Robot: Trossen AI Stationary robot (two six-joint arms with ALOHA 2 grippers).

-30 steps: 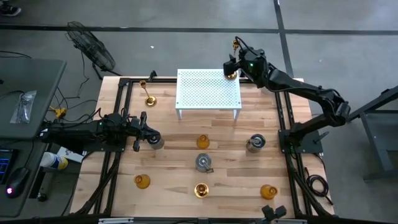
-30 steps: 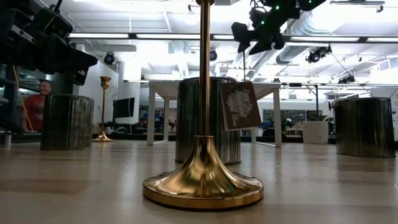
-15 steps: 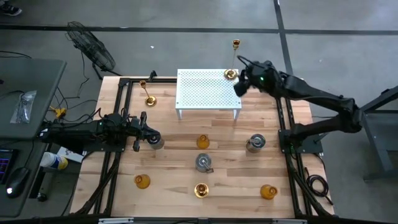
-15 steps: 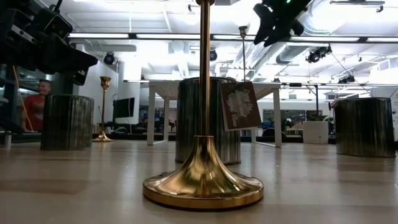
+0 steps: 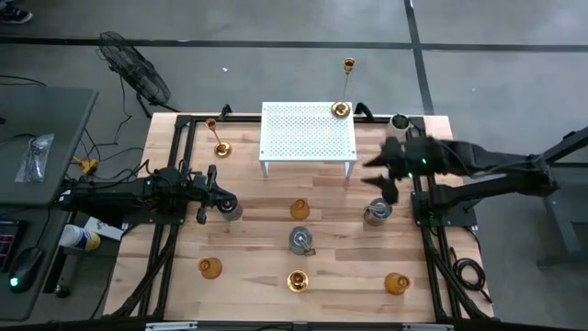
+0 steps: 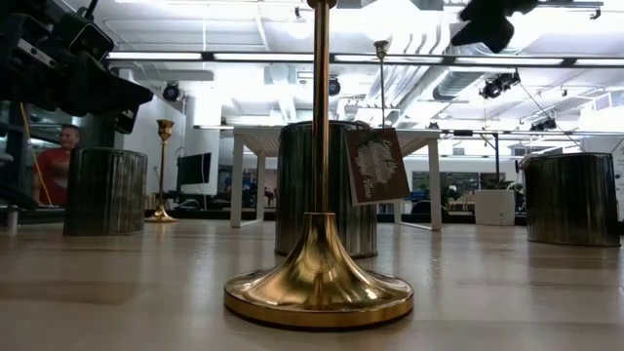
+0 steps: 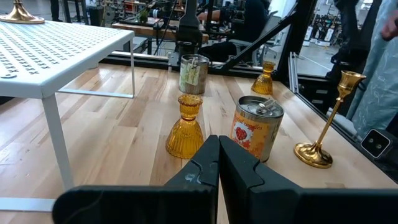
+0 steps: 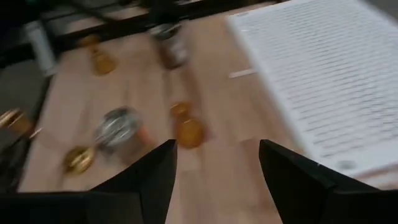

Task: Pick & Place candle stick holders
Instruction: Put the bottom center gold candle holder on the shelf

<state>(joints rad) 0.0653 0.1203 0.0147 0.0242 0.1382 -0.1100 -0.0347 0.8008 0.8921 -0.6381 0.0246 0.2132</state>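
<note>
One tall gold candle stick holder (image 5: 342, 108) stands by its round base on the far right corner of the white perforated stand (image 5: 308, 133). A second gold one (image 5: 220, 147) stands at the table's far left, and a third (image 5: 297, 280) near the front edge. Silver jar-like holders (image 5: 230, 210) (image 5: 300, 241) (image 5: 375, 211) and amber glass ones (image 5: 299, 210) (image 5: 210, 268) (image 5: 396, 282) stand on the wood. My right gripper (image 5: 378, 176) hovers open above the right silver holder, touching nothing. My left gripper (image 5: 213, 188) rests shut at the table's left, next to a silver holder.
The white stand (image 8: 317, 81) takes up the far middle of the table on thin legs. A black frame (image 5: 184, 124) runs along the table's edges. A person (image 6: 60, 161) is in the room beyond. Bare wood lies between the holders.
My right gripper has drawn away from the gold holder on the stand's far right corner. It has swung toward the table's right and near side, tipping up from a steep downward pitch. The gold holder stays upright on the stand.
</note>
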